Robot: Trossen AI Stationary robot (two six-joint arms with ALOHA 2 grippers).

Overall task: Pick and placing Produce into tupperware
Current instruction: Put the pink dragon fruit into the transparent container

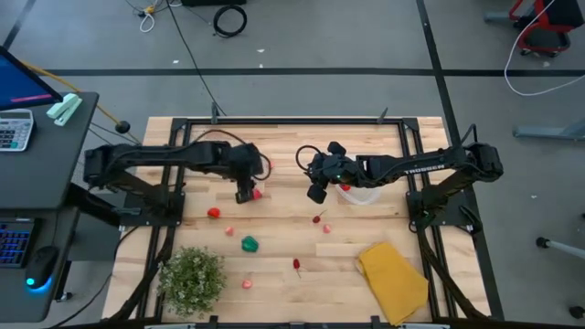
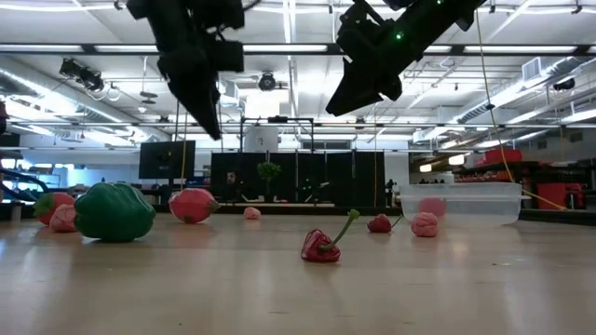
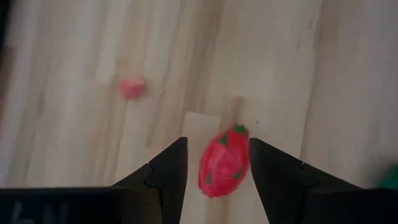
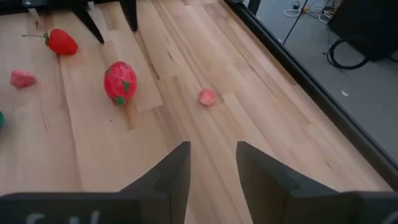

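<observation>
While the left gripper [image 3: 216,180] hovers with jaws open above the table, the oval red green-flecked toy fruit [image 3: 222,163] lies below its fingers; farther off, the right gripper [image 4: 211,171] hangs open and empty near the clear plastic tupperware [image 1: 358,194].

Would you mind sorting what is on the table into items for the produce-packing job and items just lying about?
Job items:
tupperware
red-and-green fruit below the open left gripper fingers
green pepper
red chilli
small pink pieces

Lying about:
leafy plant
yellow cloth
</observation>
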